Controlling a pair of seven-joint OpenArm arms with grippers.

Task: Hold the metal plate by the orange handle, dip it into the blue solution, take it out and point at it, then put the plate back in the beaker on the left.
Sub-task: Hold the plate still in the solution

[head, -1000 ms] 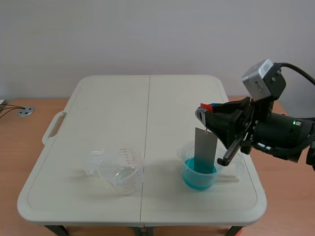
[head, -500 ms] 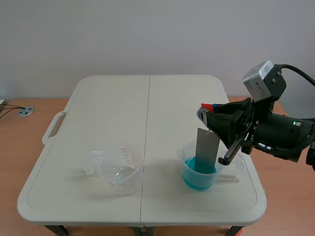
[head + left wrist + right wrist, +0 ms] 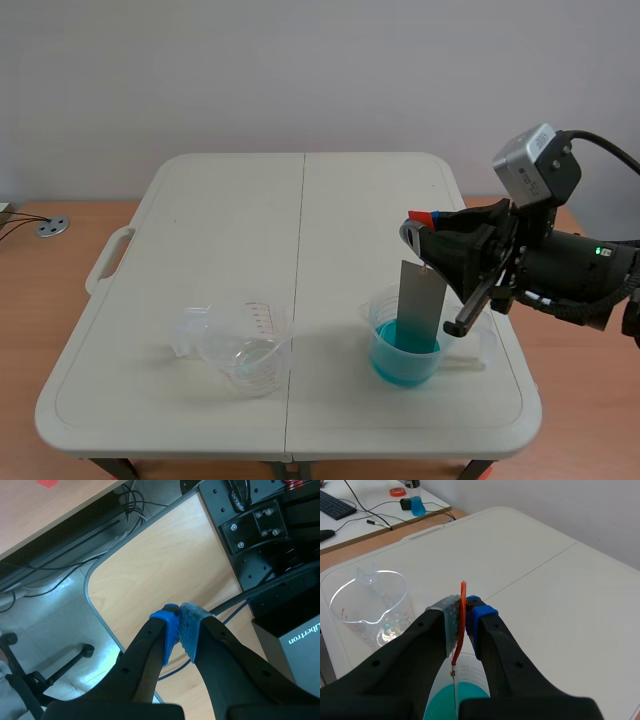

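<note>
Right claw (image 3: 464, 611) clamped on the orange handle (image 3: 463, 600). Metal plate (image 3: 420, 306) hangs straight below it, lower end inside the beaker (image 3: 378, 315) of blue solution (image 3: 395, 365). Left claw (image 3: 178, 617) pinched closed on nothing, away from the tabletop (image 3: 300, 230). Versus 1 s ago: plate nudged slightly sideways, otherwise same.

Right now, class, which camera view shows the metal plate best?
The scene view: the metal plate faces it broadside, hanging into the beaker of blue solution. The right wrist view shows only its thin edge under the orange handle; the left wrist view shows none.
</note>
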